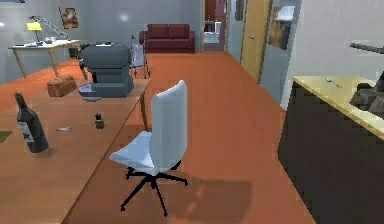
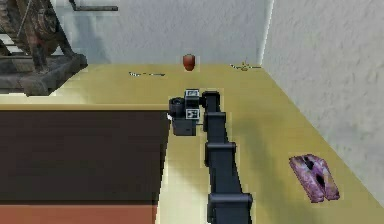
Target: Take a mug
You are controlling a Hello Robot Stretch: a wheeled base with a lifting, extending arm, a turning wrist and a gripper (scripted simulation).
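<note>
A small red rounded thing [image 2: 189, 62] stands at the back of a pale yellow countertop [image 2: 120, 90], close to the wall. My arm rises from the arm side view's bottom edge, and the gripper [image 2: 180, 116] sits over the countertop some way short of the red thing. Its far end is plain to see at the edge of a dark brown panel [image 2: 80, 160], and it holds nothing. In the forward view a small dark thing [image 1: 99, 121] and a dark bottle [image 1: 29, 124] stand on a wooden table [image 1: 60, 165] at the left.
A purple flat object [image 2: 313, 177] lies on the countertop's right part, and a wooden object [image 2: 30, 50] stands at its back left. Ahead are a white office chair [image 1: 160, 135], a dark grey machine, a red sofa [image 1: 167, 38] and a counter [image 1: 330, 100].
</note>
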